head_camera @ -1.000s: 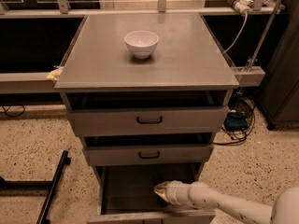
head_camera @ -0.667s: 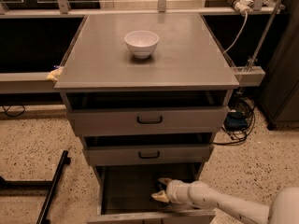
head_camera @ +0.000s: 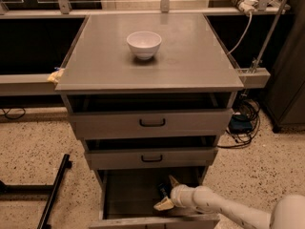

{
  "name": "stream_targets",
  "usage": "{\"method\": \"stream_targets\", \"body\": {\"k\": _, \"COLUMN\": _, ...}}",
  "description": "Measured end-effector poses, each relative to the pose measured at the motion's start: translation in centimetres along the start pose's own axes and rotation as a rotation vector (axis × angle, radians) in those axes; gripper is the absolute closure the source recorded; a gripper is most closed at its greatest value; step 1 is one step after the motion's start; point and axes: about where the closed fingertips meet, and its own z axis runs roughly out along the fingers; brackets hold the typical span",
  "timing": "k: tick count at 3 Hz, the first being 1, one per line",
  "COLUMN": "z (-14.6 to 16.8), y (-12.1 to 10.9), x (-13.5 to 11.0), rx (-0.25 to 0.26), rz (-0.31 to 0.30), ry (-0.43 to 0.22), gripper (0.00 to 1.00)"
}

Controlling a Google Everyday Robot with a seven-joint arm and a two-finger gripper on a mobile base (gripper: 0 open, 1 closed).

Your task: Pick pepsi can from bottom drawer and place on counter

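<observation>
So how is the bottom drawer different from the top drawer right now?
The bottom drawer is pulled out far enough to show its floor; the top drawer is only ajar, showing a dark gap. The top drawer has a black handle; none shows on the bottom drawer's front, which the picture's edge cuts off. The gripper is inside the bottom drawer, at the pepsi can; nothing shows in the top drawer. Both are grey.
</observation>
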Motion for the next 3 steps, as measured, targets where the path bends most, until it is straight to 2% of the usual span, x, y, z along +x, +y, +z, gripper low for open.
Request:
{"method": "stream_targets", "body": {"k": 1, "z": 1.0, "y": -0.3, "x": 0.9, "rx": 0.024, "rz": -0.003, "ry": 0.009, "gripper": 0.15}}
{"method": "stream_targets", "body": {"k": 3, "z": 2.8, "y": -1.2, "x": 3.6, "rx": 0.051, "rz": 0.017, "ry": 0.051, "gripper": 0.11}}
